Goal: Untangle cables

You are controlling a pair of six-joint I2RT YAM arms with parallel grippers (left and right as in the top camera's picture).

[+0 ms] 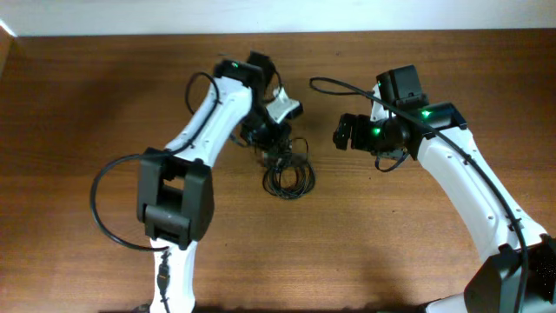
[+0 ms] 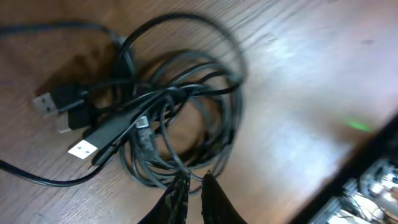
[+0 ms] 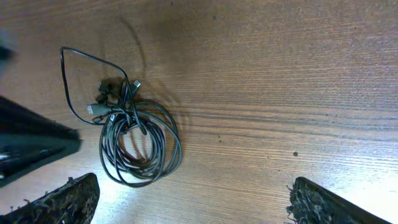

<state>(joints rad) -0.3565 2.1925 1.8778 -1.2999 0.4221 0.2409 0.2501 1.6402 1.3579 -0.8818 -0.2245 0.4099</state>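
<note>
The cables (image 1: 287,176) lie on the wooden table as one bundle of thin black loops, with several plug ends bunched at its upper side. In the left wrist view the cables (image 2: 180,106) fill the left and middle of the frame, USB plugs (image 2: 50,102) at the left. My left gripper (image 1: 272,150) hovers over the bundle's upper edge. Its fingertips (image 2: 180,186) stand only a sliver apart, and one strand crosses the narrow gap. My right gripper (image 1: 341,132) hovers to the right of the bundle, wide open and empty. The right wrist view shows the cables (image 3: 140,146) off to its left.
Bare wood table (image 1: 391,243) surrounds the bundle. The left arm's dark body (image 3: 28,146) sits just left of the cables in the right wrist view. The table's dark edge shows at the lower right of the left wrist view. A thick arm cable (image 1: 109,209) loops out at the left.
</note>
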